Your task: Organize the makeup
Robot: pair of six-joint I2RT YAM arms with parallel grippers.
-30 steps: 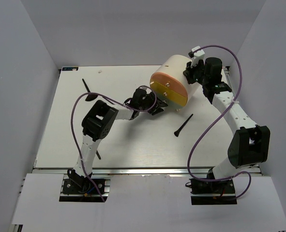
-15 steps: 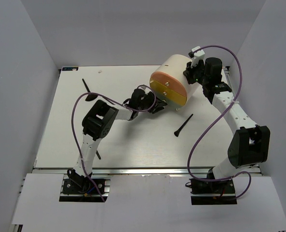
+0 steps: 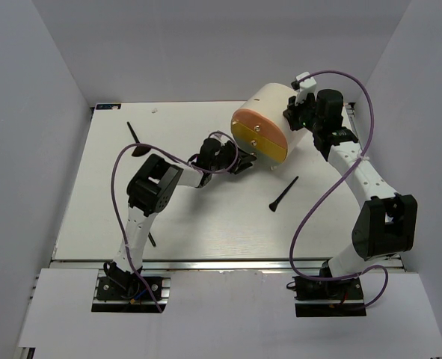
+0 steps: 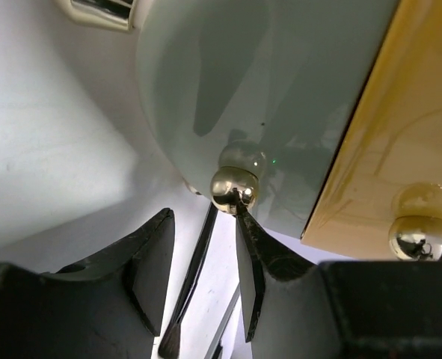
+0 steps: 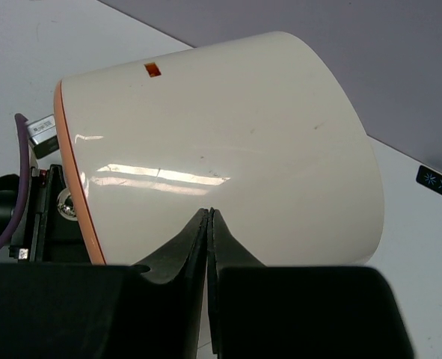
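Left tool [image 4: 202,232] spread at knob [image 4: 233,188]; right tool [image 5: 208,224] closed at drawer unit [image 5: 228,134]

place: robot lab | signs: plain grey walls [image 3: 26,112]; white tabletop [image 3: 101,209]; two robot arms [image 3: 152,188] bolted to a metal rail [image 3: 228,265]; purple wires [image 3: 113,179]

One cream drawer unit [image 3: 269,112] is sitting on one table [image 3: 93,217]. Two gold knobs are showing in the left wrist view: the green-front knob [image 4: 233,188] and the yellow-front knob [image 4: 422,238]. Two black brushes are lying in plain sight, the near brush [image 3: 283,194] and the far brush [image 3: 134,132]. Two further dark bits, the upper bit [image 3: 140,150] and the lower bit [image 3: 152,239], are showing too small to name. Two grippers are appearing: the left gripper [image 4: 202,217] and the right gripper [image 5: 208,213]
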